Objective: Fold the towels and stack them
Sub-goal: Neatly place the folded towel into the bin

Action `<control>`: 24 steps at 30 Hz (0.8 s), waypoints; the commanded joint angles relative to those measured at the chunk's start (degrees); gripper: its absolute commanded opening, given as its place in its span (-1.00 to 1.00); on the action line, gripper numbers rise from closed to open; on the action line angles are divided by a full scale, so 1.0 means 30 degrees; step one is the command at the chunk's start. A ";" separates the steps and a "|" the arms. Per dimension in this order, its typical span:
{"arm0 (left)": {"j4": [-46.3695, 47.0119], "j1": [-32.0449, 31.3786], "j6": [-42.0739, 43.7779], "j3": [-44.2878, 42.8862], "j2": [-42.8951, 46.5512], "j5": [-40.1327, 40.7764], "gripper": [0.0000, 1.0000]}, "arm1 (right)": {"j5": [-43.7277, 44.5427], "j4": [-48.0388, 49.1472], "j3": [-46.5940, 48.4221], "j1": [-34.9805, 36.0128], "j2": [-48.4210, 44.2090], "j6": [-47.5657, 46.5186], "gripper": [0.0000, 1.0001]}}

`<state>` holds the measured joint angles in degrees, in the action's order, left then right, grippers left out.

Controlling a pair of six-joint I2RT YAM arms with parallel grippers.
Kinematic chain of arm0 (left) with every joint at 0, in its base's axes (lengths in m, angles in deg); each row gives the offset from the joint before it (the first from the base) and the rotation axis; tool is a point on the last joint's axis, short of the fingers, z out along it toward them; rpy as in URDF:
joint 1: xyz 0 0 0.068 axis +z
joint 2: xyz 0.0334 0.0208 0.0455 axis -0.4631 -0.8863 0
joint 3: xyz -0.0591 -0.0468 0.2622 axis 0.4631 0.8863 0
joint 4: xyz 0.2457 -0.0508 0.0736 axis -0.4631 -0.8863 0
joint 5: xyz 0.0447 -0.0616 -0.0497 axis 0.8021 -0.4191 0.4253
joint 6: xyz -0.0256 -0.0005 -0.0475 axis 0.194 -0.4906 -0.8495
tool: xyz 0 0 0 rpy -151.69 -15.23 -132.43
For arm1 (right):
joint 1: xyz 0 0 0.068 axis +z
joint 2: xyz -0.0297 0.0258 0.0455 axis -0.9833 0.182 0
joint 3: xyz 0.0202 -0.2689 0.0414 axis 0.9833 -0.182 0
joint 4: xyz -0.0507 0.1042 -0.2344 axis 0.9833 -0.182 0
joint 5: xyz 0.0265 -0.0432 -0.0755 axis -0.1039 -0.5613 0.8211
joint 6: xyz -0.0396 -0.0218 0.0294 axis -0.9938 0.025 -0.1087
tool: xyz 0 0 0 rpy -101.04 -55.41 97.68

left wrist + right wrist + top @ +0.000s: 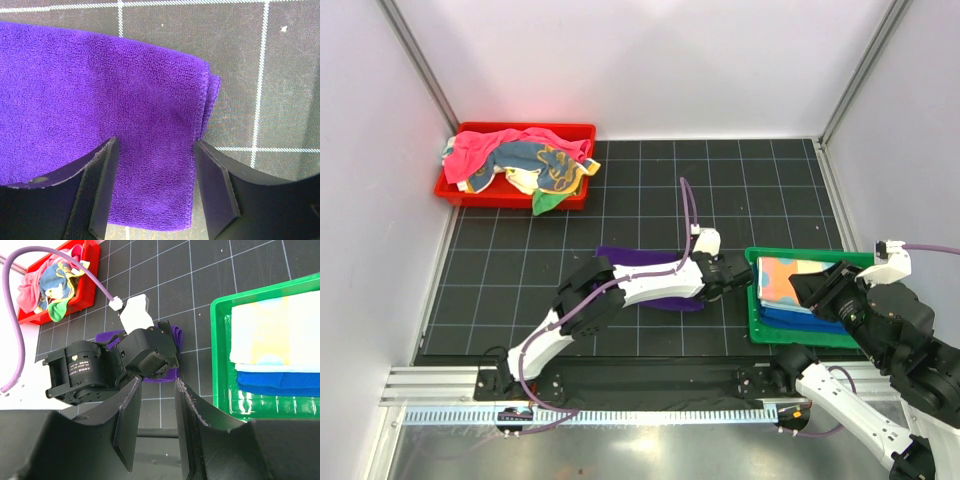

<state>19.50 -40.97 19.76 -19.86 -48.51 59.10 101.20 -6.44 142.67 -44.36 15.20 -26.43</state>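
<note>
The fingers of the left gripper (pixel 155 190) are spread either side of the folded edge of the purple towel (pixel 75 90) (nothing is pinched), which lies flat on the black mat (pixel 260 75). The fingers of the right gripper (pixel 157 425) are parted and empty, held by the green tray (pixel 220 365) where folded towels (pixel 270 335) are stacked.

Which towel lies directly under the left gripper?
The purple towel, alone on the black mat; the rest are in the red tray or green tray.

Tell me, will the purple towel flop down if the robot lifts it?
Probably floppy: the purple towel is soft, fuzzy cloth, so it would likely droop. Its folded layers, showing at the corner, might fall open if lifted by one edge.
</note>
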 commanded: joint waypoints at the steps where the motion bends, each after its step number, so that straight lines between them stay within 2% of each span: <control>1: 0.0679 0.0000 0.0264 0.0364 0.1052 0.0328 0.30 | 0.0021 0.0071 0.0171 0.0058 -0.0136 -0.0428 -0.19; 12: 0.2437 -0.0029 0.1347 0.1449 0.3044 0.0915 0.32 | -0.0038 0.0276 0.0083 0.0029 0.0039 -0.0487 -0.19; 24: 0.1149 0.0029 0.1436 -0.0129 0.1435 0.0125 0.30 | -0.0038 0.0218 -0.0064 0.0029 0.0010 -0.0457 -0.19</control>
<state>24.03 -40.97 24.06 -16.80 -42.98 59.01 101.13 -6.42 142.49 -44.36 15.20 -26.54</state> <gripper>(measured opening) 0.654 0.402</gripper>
